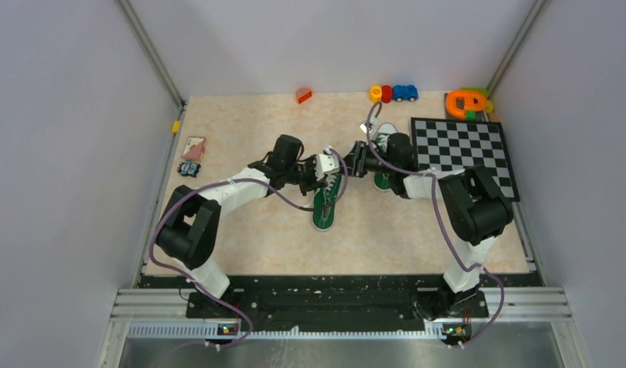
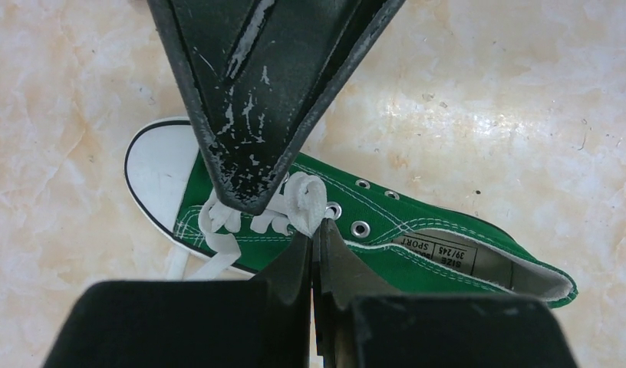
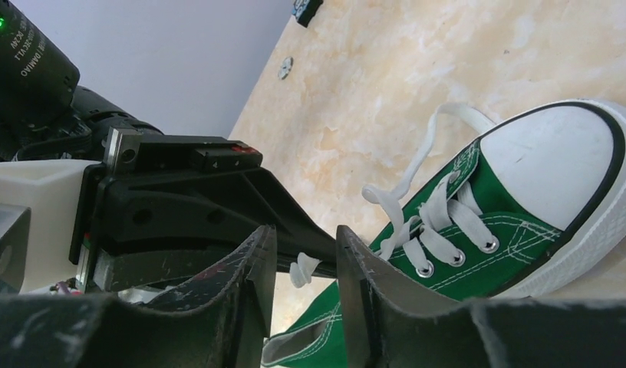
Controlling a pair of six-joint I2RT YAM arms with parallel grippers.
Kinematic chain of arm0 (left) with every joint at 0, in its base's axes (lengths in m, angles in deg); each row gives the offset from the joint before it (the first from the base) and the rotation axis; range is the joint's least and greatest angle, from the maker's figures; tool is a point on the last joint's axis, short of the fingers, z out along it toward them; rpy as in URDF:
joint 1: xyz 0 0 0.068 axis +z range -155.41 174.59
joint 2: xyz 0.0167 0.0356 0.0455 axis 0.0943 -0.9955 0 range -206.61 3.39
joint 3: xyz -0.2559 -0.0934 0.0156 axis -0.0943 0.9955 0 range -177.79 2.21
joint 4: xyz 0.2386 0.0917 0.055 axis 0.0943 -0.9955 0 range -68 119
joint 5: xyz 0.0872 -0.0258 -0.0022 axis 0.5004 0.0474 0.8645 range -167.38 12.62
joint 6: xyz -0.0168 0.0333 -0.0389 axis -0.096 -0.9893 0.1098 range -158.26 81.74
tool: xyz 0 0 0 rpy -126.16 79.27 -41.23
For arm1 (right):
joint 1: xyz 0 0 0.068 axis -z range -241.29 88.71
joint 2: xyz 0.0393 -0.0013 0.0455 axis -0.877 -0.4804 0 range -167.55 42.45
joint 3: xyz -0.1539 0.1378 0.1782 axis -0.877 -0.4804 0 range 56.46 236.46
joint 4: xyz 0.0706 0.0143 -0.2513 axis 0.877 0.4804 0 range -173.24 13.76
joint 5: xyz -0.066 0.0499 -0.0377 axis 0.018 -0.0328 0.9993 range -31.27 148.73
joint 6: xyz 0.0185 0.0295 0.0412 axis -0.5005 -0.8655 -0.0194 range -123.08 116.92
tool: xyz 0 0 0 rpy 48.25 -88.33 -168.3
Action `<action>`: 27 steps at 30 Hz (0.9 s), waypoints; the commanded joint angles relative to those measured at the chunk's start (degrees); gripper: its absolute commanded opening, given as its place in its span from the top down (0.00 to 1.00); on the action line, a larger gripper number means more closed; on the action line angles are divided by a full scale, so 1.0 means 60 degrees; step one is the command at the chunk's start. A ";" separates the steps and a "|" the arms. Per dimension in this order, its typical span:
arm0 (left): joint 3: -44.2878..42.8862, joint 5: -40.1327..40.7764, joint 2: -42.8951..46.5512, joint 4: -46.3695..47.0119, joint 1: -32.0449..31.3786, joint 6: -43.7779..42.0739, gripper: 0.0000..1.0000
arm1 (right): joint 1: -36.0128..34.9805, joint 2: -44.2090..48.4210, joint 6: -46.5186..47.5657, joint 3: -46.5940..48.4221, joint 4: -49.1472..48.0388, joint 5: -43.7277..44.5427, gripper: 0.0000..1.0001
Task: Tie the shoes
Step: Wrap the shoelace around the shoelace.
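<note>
Green sneaker (image 2: pixel 417 238) sits mid-tabletop (image 1: pixel 241 115), its mate (image 1: pixel 386 134) at about 2 o'clock. Your left fingers (image 2: pixel 294 268) are pinched on the white lace (image 2: pixel 306 201); right fingers (image 3: pixel 252 291) are half apart and hold nothing. The lace looks soft and slippery, so grip near the eyelets.

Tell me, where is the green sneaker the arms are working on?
In the top view, the green sneaker lies mid-table, under the left gripper, which pinches its white lace, and the right gripper, left of the checkerboard.
</note>
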 commanded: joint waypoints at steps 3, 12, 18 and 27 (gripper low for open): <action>0.0137 -0.0059 0.0166 0.0658 0.0015 0.0547 1.00 | 0.0092 0.0176 0.1005 0.0500 0.0830 0.0389 0.61; 0.1079 -0.0102 0.0446 0.2147 0.0017 0.1272 1.00 | 0.0087 -0.0490 0.3133 0.2810 0.4857 0.0557 0.41; 0.1295 -0.0115 0.0542 0.2379 0.0018 0.1230 1.00 | -0.0090 -0.1455 0.4560 0.4561 0.7074 -0.0049 0.40; 0.1429 -0.0194 0.0757 0.2513 0.0026 0.1230 1.00 | -0.0785 -0.2428 0.6328 0.6601 1.0146 0.0135 0.41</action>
